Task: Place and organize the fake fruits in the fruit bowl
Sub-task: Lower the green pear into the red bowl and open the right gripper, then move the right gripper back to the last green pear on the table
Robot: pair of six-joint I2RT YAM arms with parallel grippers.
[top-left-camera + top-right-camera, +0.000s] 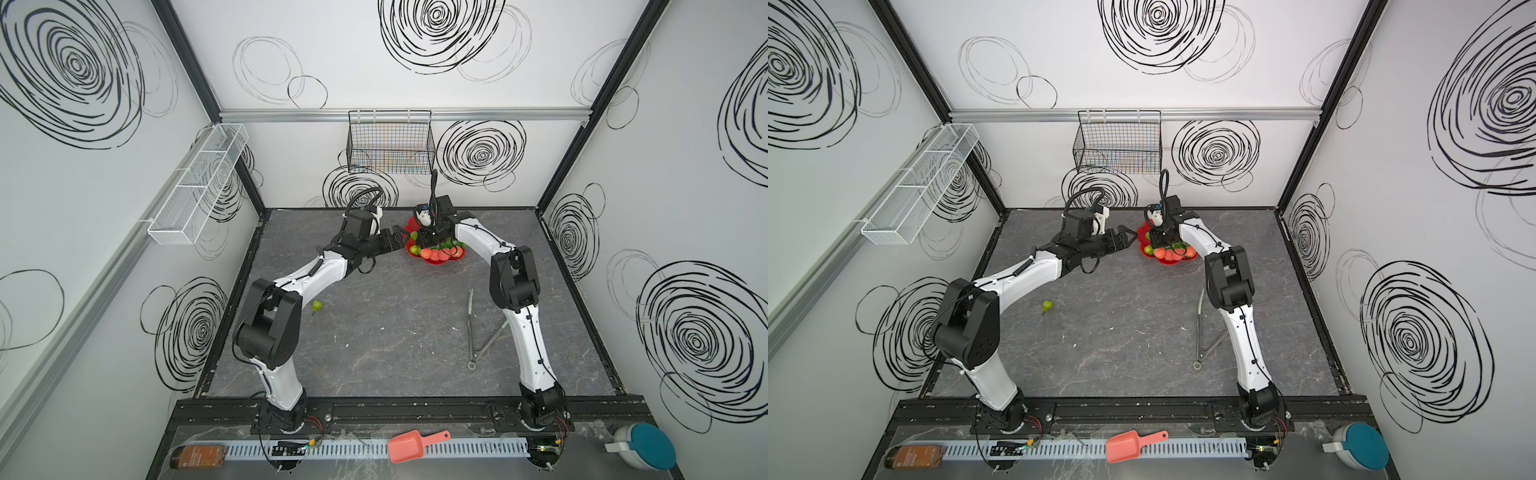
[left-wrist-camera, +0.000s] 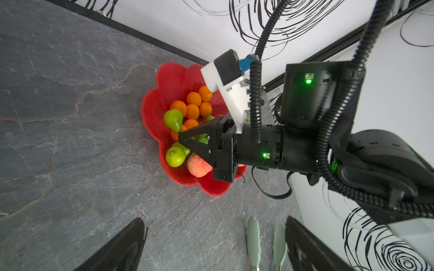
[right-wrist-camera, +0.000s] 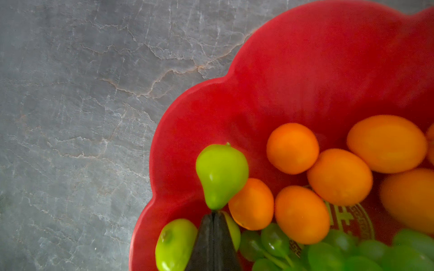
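The red flower-shaped fruit bowl (image 2: 164, 77) (image 3: 305, 70) stands at the back of the table (image 1: 409, 226) (image 1: 1142, 230). It holds several oranges (image 2: 194, 98) (image 3: 292, 148), several peaches (image 2: 198, 165), green grapes (image 3: 328, 253) and green pears (image 2: 175, 156). My right gripper (image 3: 213, 212) (image 2: 179, 138) reaches down into the bowl, shut at the narrow stem end of one pear (image 3: 222, 174) (image 2: 173, 120). My left gripper (image 2: 214, 225) (image 1: 399, 239) hovers open beside the bowl's left rim, holding nothing. One more pear (image 1: 317, 306) (image 1: 1047, 306) lies on the table near the left arm.
Metal tongs with green tips (image 1: 471, 328) (image 2: 253, 241) lie open on the table by the right arm. A salmon scoop (image 1: 415, 444), a brown bottle (image 1: 197, 456) and a teal-lidded container (image 1: 642, 451) sit along the front rail. Wire baskets (image 1: 390, 143) (image 1: 199, 183) hang on the walls.
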